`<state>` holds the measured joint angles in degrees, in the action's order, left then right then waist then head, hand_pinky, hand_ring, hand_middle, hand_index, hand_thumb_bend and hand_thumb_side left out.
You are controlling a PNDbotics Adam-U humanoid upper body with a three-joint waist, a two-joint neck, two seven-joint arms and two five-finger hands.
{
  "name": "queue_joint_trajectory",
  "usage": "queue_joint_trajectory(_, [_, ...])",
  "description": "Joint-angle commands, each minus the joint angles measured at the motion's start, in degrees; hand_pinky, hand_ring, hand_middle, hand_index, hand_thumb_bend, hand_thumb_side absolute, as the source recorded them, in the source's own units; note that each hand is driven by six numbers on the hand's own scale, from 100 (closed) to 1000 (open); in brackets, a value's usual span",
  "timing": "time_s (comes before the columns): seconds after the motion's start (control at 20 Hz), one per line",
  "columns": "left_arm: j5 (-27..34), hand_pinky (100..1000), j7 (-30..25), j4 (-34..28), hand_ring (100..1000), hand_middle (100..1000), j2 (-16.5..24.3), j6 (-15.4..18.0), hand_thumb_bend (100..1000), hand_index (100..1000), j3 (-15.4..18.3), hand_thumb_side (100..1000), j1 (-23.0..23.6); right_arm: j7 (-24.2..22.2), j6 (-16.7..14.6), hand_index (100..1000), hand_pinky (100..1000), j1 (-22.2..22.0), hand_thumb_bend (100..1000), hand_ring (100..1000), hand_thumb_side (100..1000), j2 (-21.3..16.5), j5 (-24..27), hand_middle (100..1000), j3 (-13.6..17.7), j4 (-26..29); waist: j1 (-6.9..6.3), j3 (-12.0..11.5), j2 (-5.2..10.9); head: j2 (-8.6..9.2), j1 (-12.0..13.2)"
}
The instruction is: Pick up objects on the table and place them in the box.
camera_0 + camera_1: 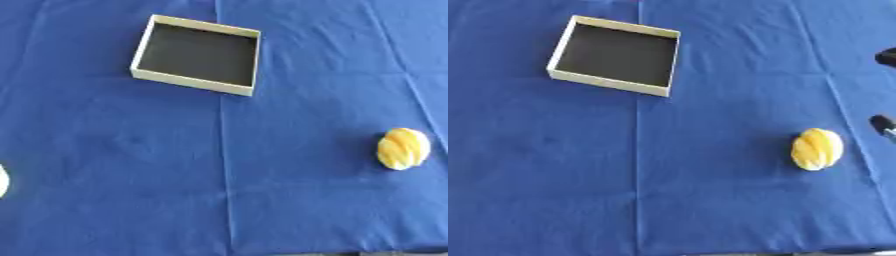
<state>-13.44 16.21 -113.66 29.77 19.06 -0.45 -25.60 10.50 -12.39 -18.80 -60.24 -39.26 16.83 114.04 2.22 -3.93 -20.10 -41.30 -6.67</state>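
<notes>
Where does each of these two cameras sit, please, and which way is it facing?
Left eye view: in the robot's head, looking down at the blue cloth, the box and the yellow object; none of the robot's body shows.
Right eye view: beside it, same downward look; dark fingertips of the right hand show at the right edge.
Shared: the box, yellow object and cloth, slightly shifted sideways.
</notes>
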Motion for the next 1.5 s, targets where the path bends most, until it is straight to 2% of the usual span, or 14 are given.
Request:
queue_joint_trajectory(0.05, [0.1, 928, -0.1, -0.9, 762, 739, 1.7, -0.1, 100, 886, 0.5, 575, -0.5, -1.4, 0.1, 954, 888, -0.3, 381, 922, 100, -1.6, -1.9, 866, -1.4, 0.5, -0.1, -0.1, 1.12, 0.0, -0.5])
queue_joint_trajectory(0.25, [0.3, 928, -0.4, -0.9, 761, 738, 1.4, 0.0, 100, 885, 0.2, 575, -0.8, -4.5, 1.0, 956, 888, -0.3, 417, 925, 100, -2.2, -4.7, 870, -5.4, 0.5, -0.19, -0.6, 1.04, 0.28, -1.3])
queue_joint_trajectory(0.3, [0.4, 928, -0.5, -0.9, 761, 738, 1.4, 0.0, 100, 885, 0.2, 575, -0.9, -5.3, 1.2, 958, 887, -0.2, 520, 926, 100, -2.3, -5.3, 868, -6.4, 0.5, -0.2, -0.7, 1.01, 0.35, -1.5])
queue_joint_trajectory(0.35, [0.5, 928, -0.6, -0.9, 761, 738, 1.3, 0.0, 100, 885, 0.1, 575, -0.9, -5.9, 1.4, 958, 887, -0.1, 429, 927, 100, -2.3, -5.8, 871, -7.2, 0.5, -0.2, -0.8, 0.98, 0.42, -1.7])
queue_joint_trajectory(0.6, [0.8, 928, -1.1, -0.9, 761, 738, 1.1, 0.0, 100, 885, -0.2, 575, -1.2, -8.5, 2.9, 960, 888, 0.8, 443, 930, 100, -2.2, -6.8, 871, -10.2, 0.5, -0.18, -1.4, 0.9, 0.64, -2.3])
queue_joint_trajectory(0.85, [1.1, 929, -1.4, -0.9, 760, 738, 0.9, 0.0, 100, 885, -0.3, 575, -1.4, -10.0, 4.0, 960, 887, 2.1, 447, 930, 100, -2.6, -6.2, 870, -11.3, 0.5, -0.1, -1.7, 0.82, 0.74, -2.5])
queue_joint_trajectory(1.2, [1.3, 931, -1.7, -0.9, 759, 737, 0.8, 0.0, 100, 884, -0.5, 575, -1.3, -11.1, 5.6, 958, 887, 3.7, 432, 928, 100, -3.4, -4.3, 868, -11.0, 0.5, -0.07, -1.7, 0.62, 0.79, -2.5])
queue_joint_trajectory(1.5, [1.4, 932, -1.8, -0.9, 757, 735, 0.7, 0.1, 100, 884, -0.4, 575, -1.2, -15.7, 7.9, 955, 889, 3.4, 452, 924, 100, -3.9, -5.3, 869, -11.2, 0.5, 0.02, -1.8, 0.37, 0.82, -2.7])
